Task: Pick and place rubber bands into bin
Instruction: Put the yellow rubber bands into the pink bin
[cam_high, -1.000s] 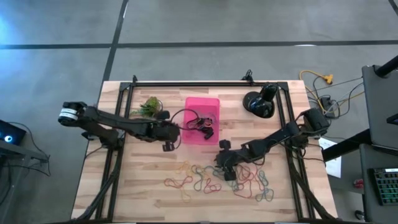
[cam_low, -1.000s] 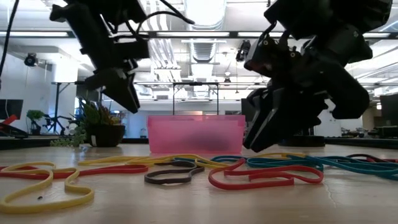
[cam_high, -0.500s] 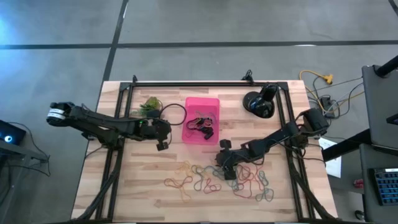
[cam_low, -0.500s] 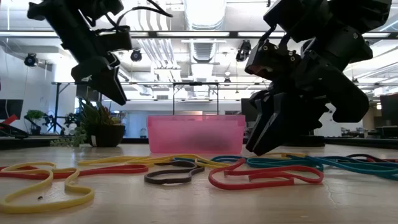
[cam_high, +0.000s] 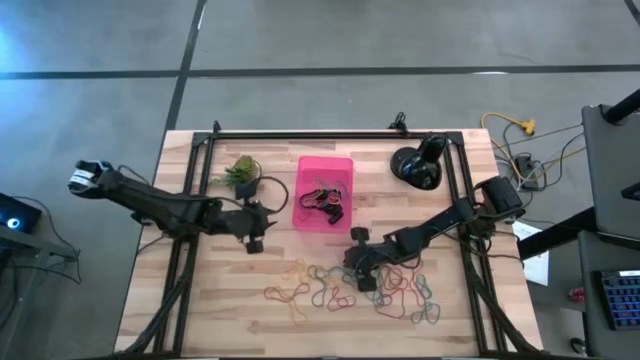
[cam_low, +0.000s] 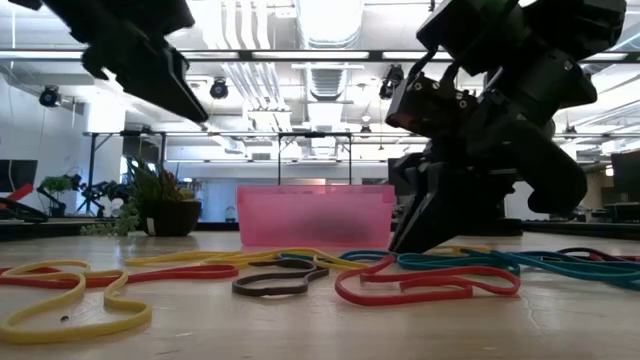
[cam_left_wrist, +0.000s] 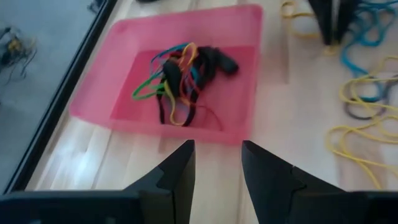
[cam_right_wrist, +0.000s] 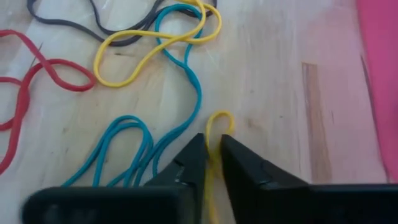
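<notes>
**Left arm drawn back from bin as right gripper closes on a band**

The left gripper (cam_high: 254, 241) is now seen well clear of the bin (cam_high: 303, 169), having been withdrawn from its near-left edge toward the table's left side, its fingers parted and empty. The right gripper (cam_right_wrist: 211, 163) is lowered slightly among the loose rubber bands (cam_high: 340, 290), its fingers pinched on a yellow band (cam_right_wrist: 217, 127).

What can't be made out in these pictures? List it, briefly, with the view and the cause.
- Low view: the contents of the bin are hidden by its cloudy near wall.
- High view: the tangled rubber bands are too small to count.
- Right wrist view: the right gripper closes around a yellow band, whose lower part is hidden between the fingers.
- Low view: the upper part of the left gripper is cut off by the top edge.
</notes>
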